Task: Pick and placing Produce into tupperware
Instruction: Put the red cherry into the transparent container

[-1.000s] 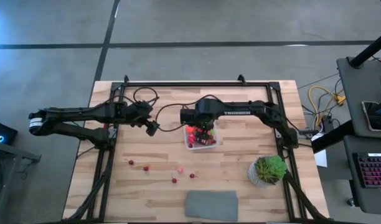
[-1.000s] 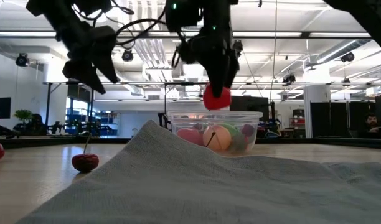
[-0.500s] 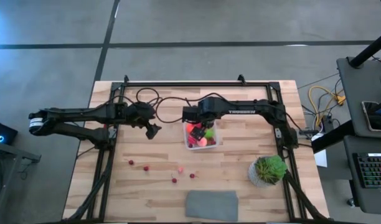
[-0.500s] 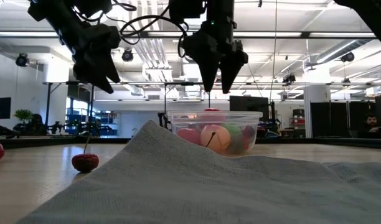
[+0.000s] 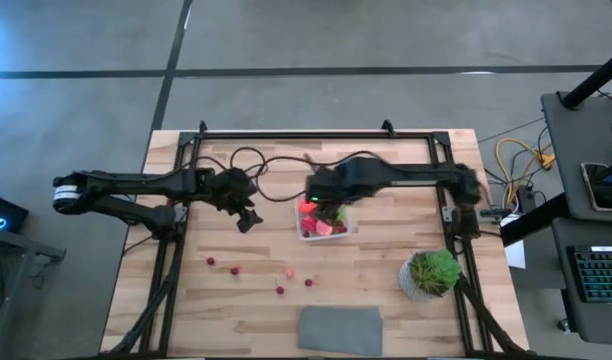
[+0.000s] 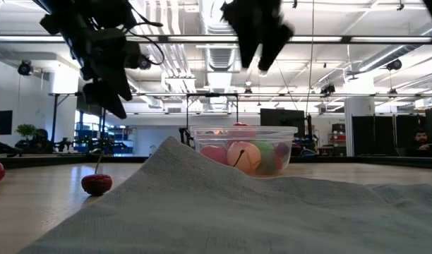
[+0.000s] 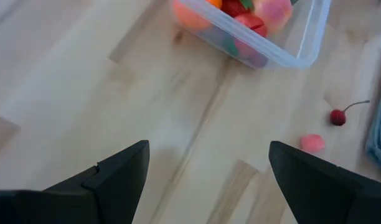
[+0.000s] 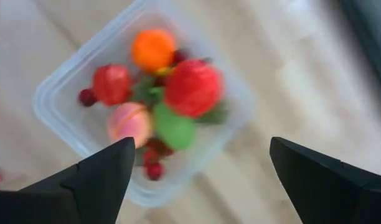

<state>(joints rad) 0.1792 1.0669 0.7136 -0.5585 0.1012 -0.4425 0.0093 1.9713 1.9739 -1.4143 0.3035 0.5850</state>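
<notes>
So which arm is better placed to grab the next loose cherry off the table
Left. Its open, empty end effector hangs on the side of the tupperware nearest the loose cherries. The right end effector, also open, is above the tupperware, farther away.

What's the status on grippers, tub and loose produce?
Right gripper above clear square plastic tub, jaws open, empty. Left gripper open over bare wood. Small red cherries and pink piece loose on table. Nothing blocking.

The grey cloth (image 6: 223, 204) hides the tupperware (image 6: 243, 149) base in the low view. The right arm (image 5: 396, 178) is motion-blurred. Loose berries (image 5: 234, 270) are red cherries.
</notes>
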